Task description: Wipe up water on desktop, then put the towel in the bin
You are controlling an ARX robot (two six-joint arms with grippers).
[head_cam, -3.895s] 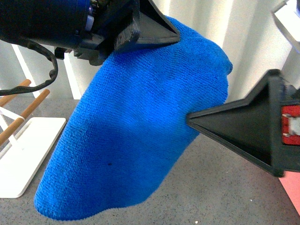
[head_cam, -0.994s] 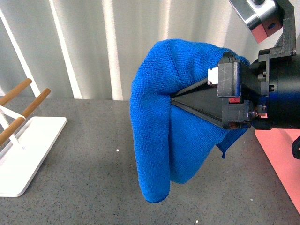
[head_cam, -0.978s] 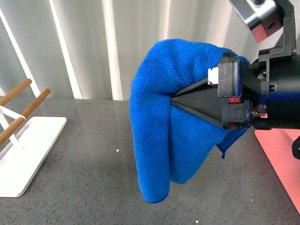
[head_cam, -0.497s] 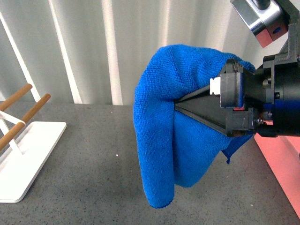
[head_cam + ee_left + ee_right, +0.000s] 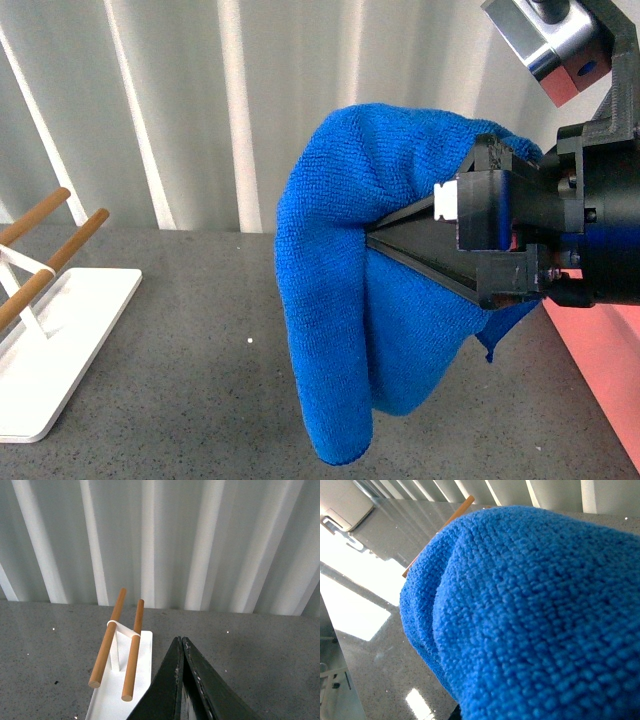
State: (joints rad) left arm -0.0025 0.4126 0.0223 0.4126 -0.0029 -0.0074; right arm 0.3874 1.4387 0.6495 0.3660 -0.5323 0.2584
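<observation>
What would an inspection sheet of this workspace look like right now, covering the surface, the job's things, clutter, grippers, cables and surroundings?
Surface: the desktop is dark grey and speckled; no puddle that I can make out.
Job's things: the blue towel hangs bunched from the right gripper, not in the bin; the pink bin sits at the right edge, only partly in view.
Clutter: a white rack with wooden rods stands on the desktop at the left.
Grippers: right gripper, fingers shut on the towel; left gripper, fingers shut with nothing between them.
Cables: nothing seen.
Surroundings: a white ribbed wall behind the desktop.
</observation>
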